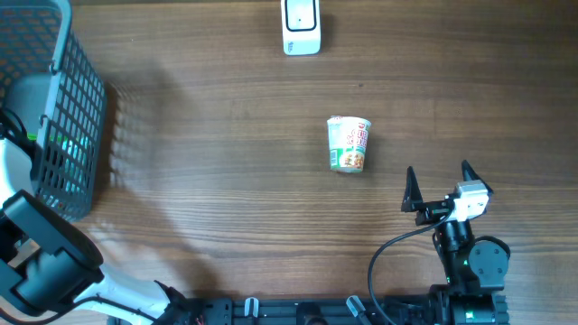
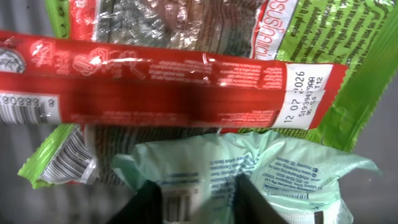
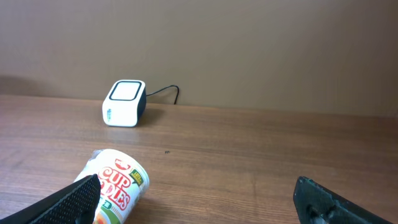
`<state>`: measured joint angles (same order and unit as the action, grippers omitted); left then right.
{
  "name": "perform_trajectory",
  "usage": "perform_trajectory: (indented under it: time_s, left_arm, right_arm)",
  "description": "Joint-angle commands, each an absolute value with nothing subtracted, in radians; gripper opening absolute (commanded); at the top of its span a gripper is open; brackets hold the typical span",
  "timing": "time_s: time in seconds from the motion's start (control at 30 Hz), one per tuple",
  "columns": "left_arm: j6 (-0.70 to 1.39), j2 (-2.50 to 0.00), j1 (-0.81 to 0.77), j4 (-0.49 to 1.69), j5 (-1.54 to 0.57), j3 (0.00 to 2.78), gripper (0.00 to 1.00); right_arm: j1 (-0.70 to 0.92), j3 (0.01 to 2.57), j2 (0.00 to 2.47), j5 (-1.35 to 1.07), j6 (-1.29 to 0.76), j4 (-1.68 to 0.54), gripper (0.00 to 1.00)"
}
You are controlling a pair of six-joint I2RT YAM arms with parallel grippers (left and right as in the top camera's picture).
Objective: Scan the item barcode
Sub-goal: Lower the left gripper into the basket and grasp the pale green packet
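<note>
In the left wrist view my left gripper (image 2: 199,186) is down among packets, its two dark fingers (image 2: 146,205) closed against a pale green packet (image 2: 292,168) that bulges up between them. A small barcode (image 2: 178,204) on that packet shows between the fingers. The white scanner (image 1: 301,27) stands at the table's far edge, also visible in the right wrist view as the scanner (image 3: 124,102). My right gripper (image 1: 440,185) stands open near the front right with nothing in it. In the overhead view the left gripper is seen reaching into the basket.
A dark mesh basket (image 1: 63,117) stands at the left edge. A long red packet (image 2: 168,87) and a bright green packet (image 2: 348,74) lie above the pale green one. A cup of noodles (image 1: 349,144) lies on its side mid-table, just ahead of the right gripper's left finger (image 3: 74,199).
</note>
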<state>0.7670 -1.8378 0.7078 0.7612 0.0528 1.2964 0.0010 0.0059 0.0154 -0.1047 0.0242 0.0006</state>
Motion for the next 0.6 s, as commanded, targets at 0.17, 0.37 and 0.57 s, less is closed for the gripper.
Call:
perform_trajectory:
  time_s: [0.17, 0.37, 0.57]
  left_arm:
    - [0.764, -1.694, 0.698, 0.766, 0.041, 1.303, 0.04]
    - [0.764, -1.567, 0.698, 0.727, 0.041, 1.314, 0.04]
    - [0.764, -1.422, 0.698, 0.626, 0.041, 1.322, 0.04]
  right_arm:
    - [-0.004, 0.005, 0.009, -0.106, 0.023, 0.006, 1.0]
    - [-0.004, 0.005, 0.009, -0.106, 0.024, 0.006, 1.0]
    - [-0.004, 0.005, 0.009, -0.106, 0.024, 0.006, 1.0]
